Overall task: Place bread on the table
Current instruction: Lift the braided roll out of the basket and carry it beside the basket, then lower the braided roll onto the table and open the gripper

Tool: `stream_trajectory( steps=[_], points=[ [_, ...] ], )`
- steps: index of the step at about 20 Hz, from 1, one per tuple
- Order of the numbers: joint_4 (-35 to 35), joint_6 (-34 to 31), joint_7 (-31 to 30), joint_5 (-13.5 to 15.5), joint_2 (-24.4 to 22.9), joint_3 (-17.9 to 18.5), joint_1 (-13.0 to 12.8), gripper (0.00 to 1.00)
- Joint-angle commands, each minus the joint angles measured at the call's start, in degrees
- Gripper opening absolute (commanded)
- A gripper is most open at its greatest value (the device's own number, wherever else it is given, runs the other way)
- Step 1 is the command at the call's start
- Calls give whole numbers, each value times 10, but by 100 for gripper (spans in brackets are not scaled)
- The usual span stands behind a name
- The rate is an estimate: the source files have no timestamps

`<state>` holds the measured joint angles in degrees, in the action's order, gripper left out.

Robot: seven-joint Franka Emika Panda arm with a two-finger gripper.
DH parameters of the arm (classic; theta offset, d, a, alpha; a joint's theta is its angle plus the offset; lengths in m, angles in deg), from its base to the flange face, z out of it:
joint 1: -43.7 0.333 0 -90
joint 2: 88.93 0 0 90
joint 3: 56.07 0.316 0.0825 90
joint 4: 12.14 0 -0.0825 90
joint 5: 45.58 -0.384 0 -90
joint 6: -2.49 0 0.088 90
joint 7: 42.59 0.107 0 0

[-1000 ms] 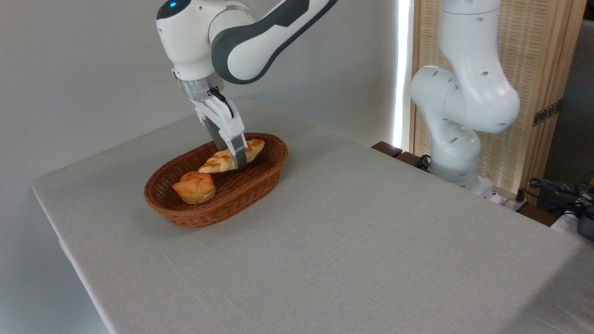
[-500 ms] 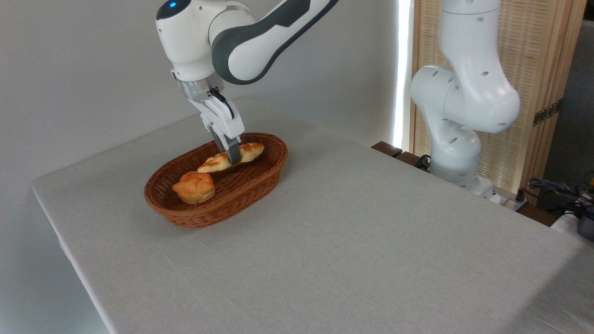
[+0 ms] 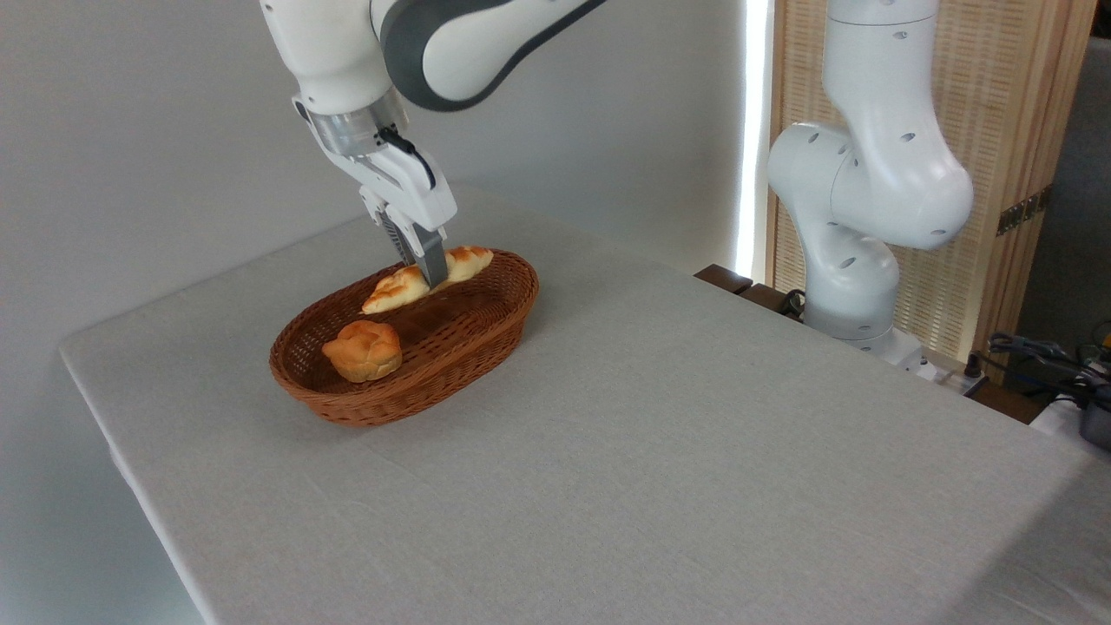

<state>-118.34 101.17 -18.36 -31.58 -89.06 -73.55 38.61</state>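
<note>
Since a moment ago your pincer (image 3: 431,271) has risen, clamped mid-loaf on the bread (image 3: 425,278), now hanging above the basket (image 3: 486,325); swing too fast toward the desk (image 3: 660,451) and its pointed ends could twist free.

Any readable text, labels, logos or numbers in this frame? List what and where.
None readable.
Arm and hand: no legible lettering or logo.
Bread, bun, basket, table: no markings.
Dark plate on the slatted screen at right: too small to tell if it carries text.
</note>
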Motion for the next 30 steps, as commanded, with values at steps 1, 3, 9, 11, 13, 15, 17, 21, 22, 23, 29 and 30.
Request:
stream_trajectory(
  steps=[1,3,9,11,13,15,17,21,22,23,29,30],
  points=[
    [30,-43,56,-14,2,39,9,16],
    [30,-42,100,-34,2,65,11,16],
    [22,5,250,-35,11,153,11,17],
    [18,31,261,-35,28,154,11,18],
    [5,68,261,-36,42,155,11,19],
    [-12,111,266,-36,53,155,11,20],
    [-26,135,283,-37,59,155,11,24],
    [-28,138,309,-37,65,162,11,69],
    [-28,137,309,-37,65,169,11,77],
    [-28,137,309,-38,65,170,11,79],
    [-34,136,304,-81,66,170,11,100],
    [-34,136,303,-81,66,170,11,100]
  ],
)
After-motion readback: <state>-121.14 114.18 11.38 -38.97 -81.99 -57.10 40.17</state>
